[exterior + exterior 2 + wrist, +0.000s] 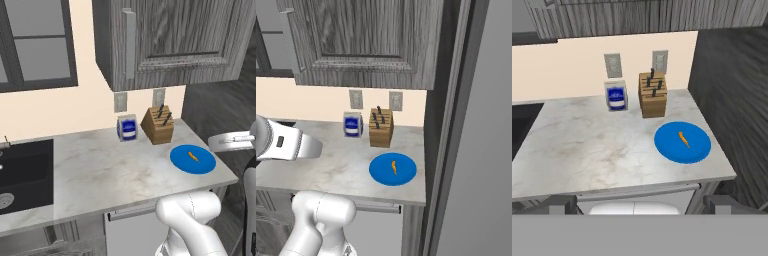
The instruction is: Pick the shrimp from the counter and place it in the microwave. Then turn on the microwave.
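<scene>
Marble-white and faintly veined, the bench (602, 145) carries a blue plate (672, 150) near its right end, close to the front edge, and the tiny orange shrimp (684, 139) lies on that plate, a little right of its middle. In the left base view the shrimp (193, 156) sits the same way on the plate (182, 162), and in the right base view the shrimp (393, 168) rests near the centre of the plate (381, 172). Behind the plate, against the cream wall, stands a wooden knife block (652, 95) with dark handles poking up, and just to its left a small blue-and-white carton (616, 96). Two grey wall outlets (612, 65) sit above them. A dark sink (25, 175) is set into the bench's left end. Grey wood cabinets (175, 35) hang overhead. The tool (640, 204) hovers back from the bench's front edge, its fingers (558, 205) spread wide apart and holding nothing.
</scene>
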